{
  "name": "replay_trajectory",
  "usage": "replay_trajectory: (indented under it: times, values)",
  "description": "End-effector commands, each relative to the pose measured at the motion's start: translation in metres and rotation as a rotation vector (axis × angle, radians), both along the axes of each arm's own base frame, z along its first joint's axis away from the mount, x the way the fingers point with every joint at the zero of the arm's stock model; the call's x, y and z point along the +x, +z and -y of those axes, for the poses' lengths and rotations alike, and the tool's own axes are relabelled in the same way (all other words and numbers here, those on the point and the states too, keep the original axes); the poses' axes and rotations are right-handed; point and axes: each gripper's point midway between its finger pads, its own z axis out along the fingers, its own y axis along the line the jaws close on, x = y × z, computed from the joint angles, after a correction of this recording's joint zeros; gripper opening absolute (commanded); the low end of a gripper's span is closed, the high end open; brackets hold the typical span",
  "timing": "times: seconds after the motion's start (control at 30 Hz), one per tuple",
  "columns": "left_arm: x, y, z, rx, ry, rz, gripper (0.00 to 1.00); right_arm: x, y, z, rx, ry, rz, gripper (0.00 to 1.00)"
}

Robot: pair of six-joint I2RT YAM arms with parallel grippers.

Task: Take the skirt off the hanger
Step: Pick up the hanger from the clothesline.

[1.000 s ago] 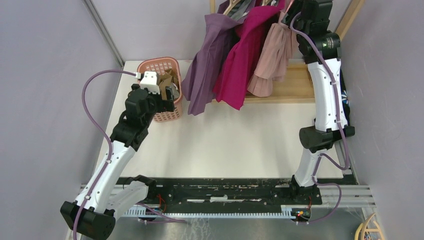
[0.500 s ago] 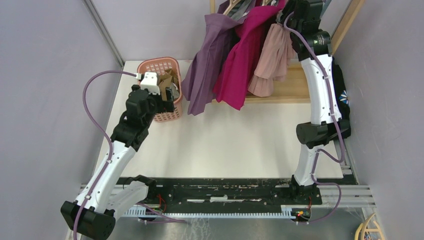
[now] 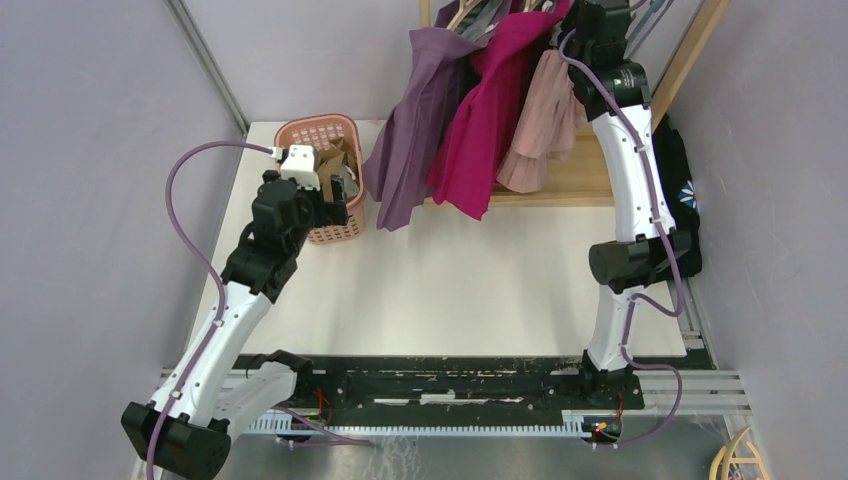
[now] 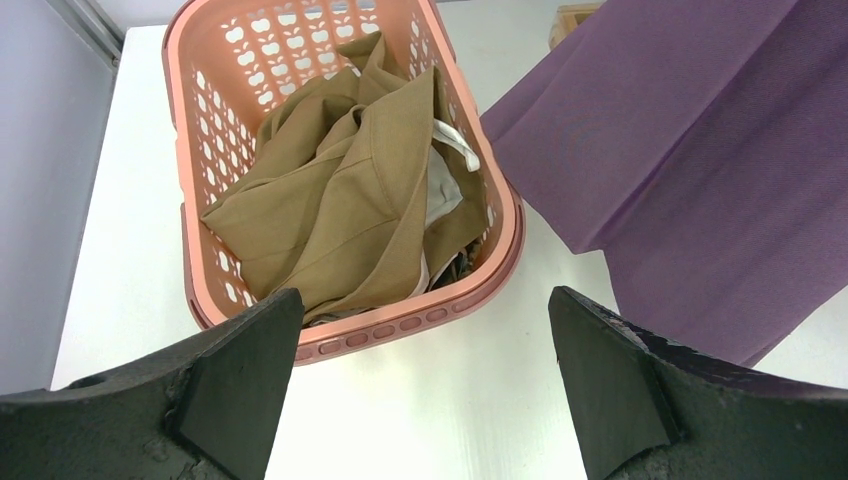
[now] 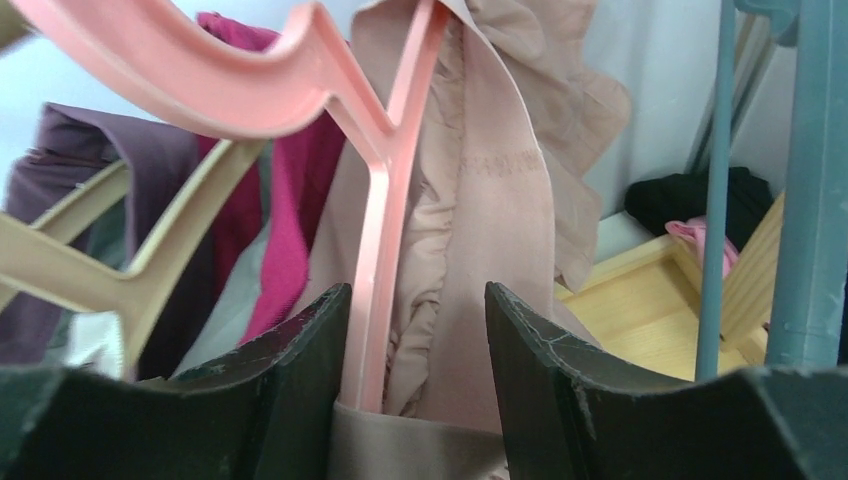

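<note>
A pale pink ruffled skirt (image 3: 540, 120) hangs on a pink plastic hanger (image 5: 380, 250) at the right end of the rack. My right gripper (image 3: 592, 22) is raised to the top of it. In the right wrist view its jaws (image 5: 418, 290) are partly open, with the hanger's arm and the skirt's waist (image 5: 490, 200) between them; the arm lies against the left finger. My left gripper (image 4: 425, 300) is wide open and empty, hovering just in front of the pink basket (image 4: 505, 240).
A magenta skirt (image 3: 490, 120) and a purple skirt (image 3: 415, 110) hang left of the pink one. The basket (image 3: 300, 130) holds a tan garment (image 4: 340, 190). A wooden rack base (image 3: 595, 175), a black garment (image 3: 685, 170), a teal hanger (image 5: 810, 180) and a cream hanger (image 5: 150, 270) surround it.
My right arm has moved slightly left and down, its gripper still at the top of the pink skirt. The left arm has not moved.
</note>
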Motion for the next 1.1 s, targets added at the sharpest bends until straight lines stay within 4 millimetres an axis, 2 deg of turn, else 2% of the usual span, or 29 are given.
replay_trajectory:
  times: [0.0,0.2,0.33,0.37,0.53,0.63,0.7,0.8,0.9,1.0,1.07]
  values:
    - [-0.002,0.008,-0.005,0.011,0.020,0.026,0.99,-0.016,0.004,0.020,-0.053,-0.099,-0.010,0.56]
    - [-0.002,0.009,-0.003,0.008,0.013,0.031,0.99,-0.030,0.015,0.038,-0.102,-0.150,-0.008,0.35]
    - [-0.001,0.008,-0.004,0.008,0.014,0.031,0.99,-0.032,0.023,0.046,-0.113,-0.168,0.010,0.05]
    - [-0.001,0.008,-0.004,0.009,0.015,0.031,0.99,-0.032,0.025,0.048,-0.117,-0.170,0.015,0.01]
    - [-0.002,0.006,-0.006,0.015,0.024,0.028,0.99,-0.026,0.034,0.044,-0.157,-0.137,0.037,0.01]
    - [-0.003,0.005,-0.008,0.021,0.031,0.028,0.99,-0.026,0.048,0.044,-0.193,-0.126,0.072,0.01]
    - [-0.003,0.004,-0.008,0.022,0.031,0.028,0.99,-0.028,0.064,0.043,-0.205,-0.115,0.116,0.01]
    - [-0.003,0.007,-0.008,0.023,0.028,0.034,0.99,-0.040,0.098,0.042,-0.210,-0.101,0.207,0.01]
    - [-0.002,0.009,-0.007,0.021,0.025,0.043,0.99,-0.053,0.121,0.044,-0.220,-0.102,0.266,0.01]
    - [0.000,0.009,-0.005,0.019,0.017,0.046,0.99,-0.064,0.133,0.047,-0.223,-0.109,0.298,0.01]
    - [0.000,0.008,-0.004,0.017,0.011,0.043,0.99,-0.063,0.127,0.047,-0.227,-0.107,0.277,0.01]
